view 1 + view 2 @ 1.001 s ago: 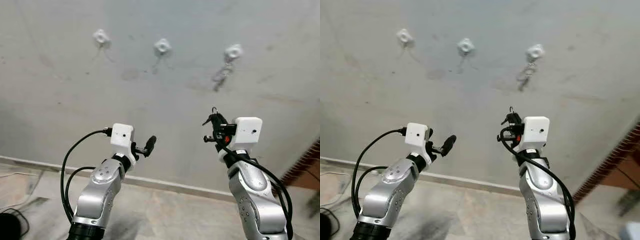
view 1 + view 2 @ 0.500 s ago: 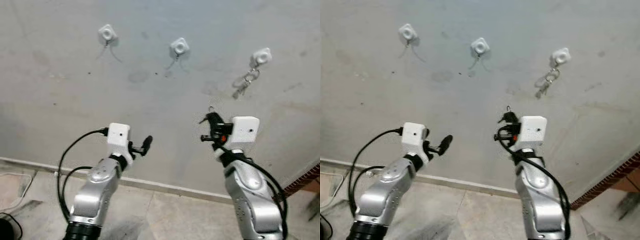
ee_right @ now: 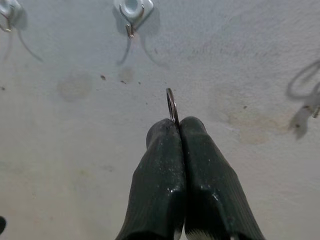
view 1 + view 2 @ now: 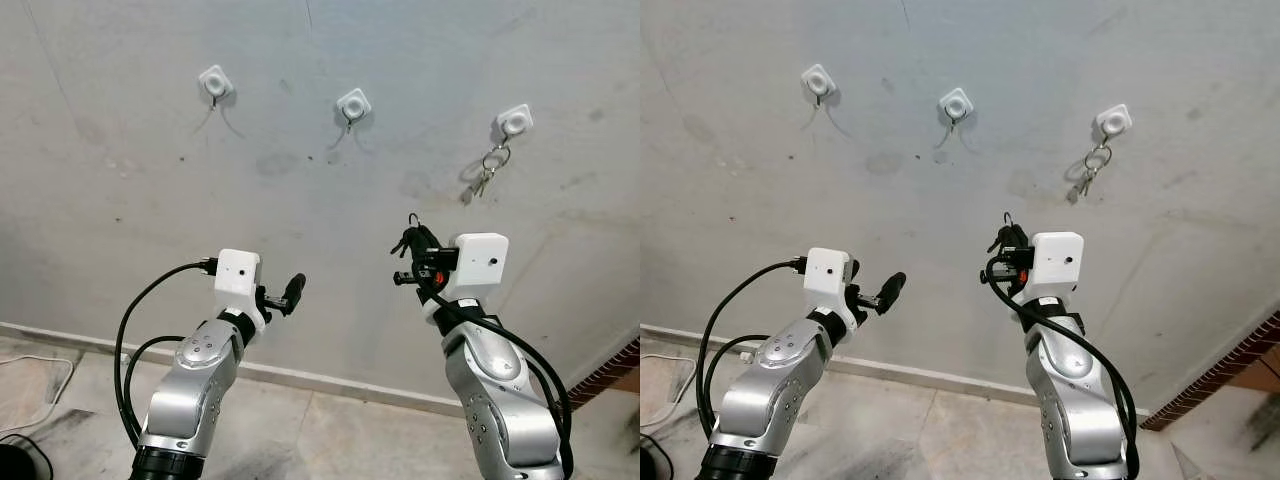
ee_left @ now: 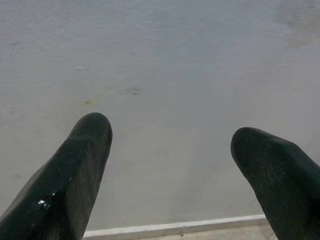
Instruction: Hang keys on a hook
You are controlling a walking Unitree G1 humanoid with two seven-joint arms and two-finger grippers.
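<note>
The two head views look forward at a wall [image 4: 150, 120] from well back, sharing three hooks [image 4: 353, 103] and both arms. The left wrist view faces bare wall, close up. The right wrist view looks up along its fingers [image 3: 200, 165] toward the middle hook.

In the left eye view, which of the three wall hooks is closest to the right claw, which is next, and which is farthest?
From the right claw, which pinches a key ring:
1. Middle hook, above it and slightly to its left.
2. Right hook, up to its right, already holding keys.
3. Left hook, far to its left.
</note>
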